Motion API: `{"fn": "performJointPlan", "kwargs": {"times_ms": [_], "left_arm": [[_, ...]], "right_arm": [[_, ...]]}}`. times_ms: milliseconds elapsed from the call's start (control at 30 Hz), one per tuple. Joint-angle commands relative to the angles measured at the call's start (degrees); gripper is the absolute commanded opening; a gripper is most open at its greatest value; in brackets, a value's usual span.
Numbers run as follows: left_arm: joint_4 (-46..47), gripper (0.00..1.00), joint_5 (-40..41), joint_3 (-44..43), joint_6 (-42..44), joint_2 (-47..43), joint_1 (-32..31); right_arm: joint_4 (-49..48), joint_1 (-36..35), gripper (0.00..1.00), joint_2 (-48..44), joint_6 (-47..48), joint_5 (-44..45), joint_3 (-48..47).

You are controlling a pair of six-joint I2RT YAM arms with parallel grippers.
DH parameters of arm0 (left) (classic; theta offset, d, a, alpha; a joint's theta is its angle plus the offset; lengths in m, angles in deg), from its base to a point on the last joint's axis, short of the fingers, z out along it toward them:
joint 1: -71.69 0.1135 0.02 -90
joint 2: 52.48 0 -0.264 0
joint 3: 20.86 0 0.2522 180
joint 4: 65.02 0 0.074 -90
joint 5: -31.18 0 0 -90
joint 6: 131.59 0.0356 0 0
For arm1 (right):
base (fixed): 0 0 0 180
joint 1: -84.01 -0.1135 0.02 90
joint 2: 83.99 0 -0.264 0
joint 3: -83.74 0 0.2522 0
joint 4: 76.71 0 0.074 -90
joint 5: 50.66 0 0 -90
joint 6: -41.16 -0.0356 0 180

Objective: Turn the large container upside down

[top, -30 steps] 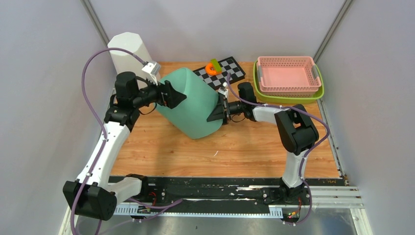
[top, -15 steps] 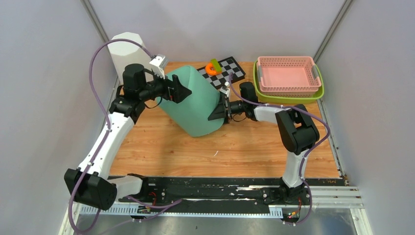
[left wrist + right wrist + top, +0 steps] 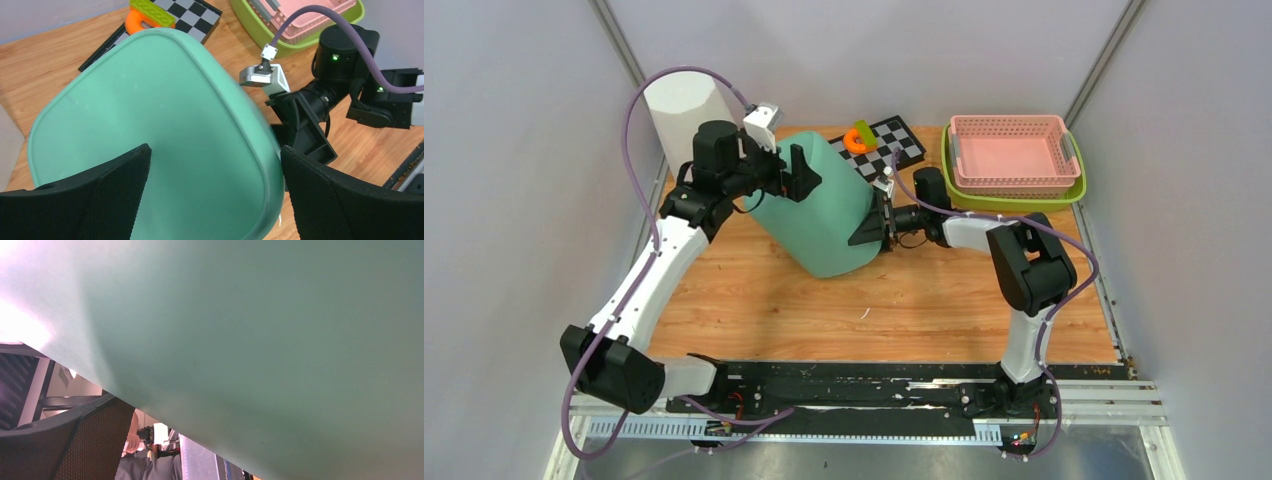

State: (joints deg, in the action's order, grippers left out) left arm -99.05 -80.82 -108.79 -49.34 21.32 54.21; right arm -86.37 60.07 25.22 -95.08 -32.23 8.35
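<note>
The large container (image 3: pixel 824 215) is a mint-green bin tilted on the wooden table, its closed base facing up and to the back left. In the left wrist view that base (image 3: pixel 150 125) fills the space below my left gripper (image 3: pixel 215 152), whose jaws stand open and spread over it without clasping it. From above, the left gripper (image 3: pixel 799 175) sits at the bin's upper left edge. My right gripper (image 3: pixel 871 228) is open and pressed against the bin's right wall. Its wrist view shows mostly green wall (image 3: pixel 250 315) and one finger (image 3: pixel 75 440).
A tall white container (image 3: pixel 679 110) stands at the back left, close behind the left arm. A checkerboard (image 3: pixel 894 145) with an orange and green piece (image 3: pixel 859 138) lies behind the bin. A pink basket (image 3: pixel 1012 150) sits in a green tray (image 3: pixel 1014 198) at the back right.
The left arm has moved a little toward the back right, over the bin's base. The bin has barely moved. The right gripper has stayed against its side.
</note>
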Motion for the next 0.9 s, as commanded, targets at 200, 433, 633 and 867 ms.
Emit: {"fn": "performJointPlan", "kwargs": {"times_ms": [200, 433, 633, 867], "left_arm": [[-5.13, 1.0, 8.82, 4.76, 0.18, 1.11, -0.37], [-4.09, 1.0, 6.22, 5.27, -0.6, 0.98, -0.37], [-3.34, 1.0, 2.89, 5.57, -1.1, 1.27, -0.37], [-2.01, 1.0, -0.08, 6.16, -1.87, 1.6, -0.41]], "right_arm": [[-14.66, 2.24, 1.0, 0.2, -9.89, 0.19, 3.88], [-17.14, 3.13, 1.0, 0.64, -11.62, 1.05, 4.63], [-5.52, 5.23, 1.0, -2.34, -3.28, 4.43, 3.43], [8.36, 7.72, 1.0, -6.51, 7.25, 7.24, 1.23]]}}
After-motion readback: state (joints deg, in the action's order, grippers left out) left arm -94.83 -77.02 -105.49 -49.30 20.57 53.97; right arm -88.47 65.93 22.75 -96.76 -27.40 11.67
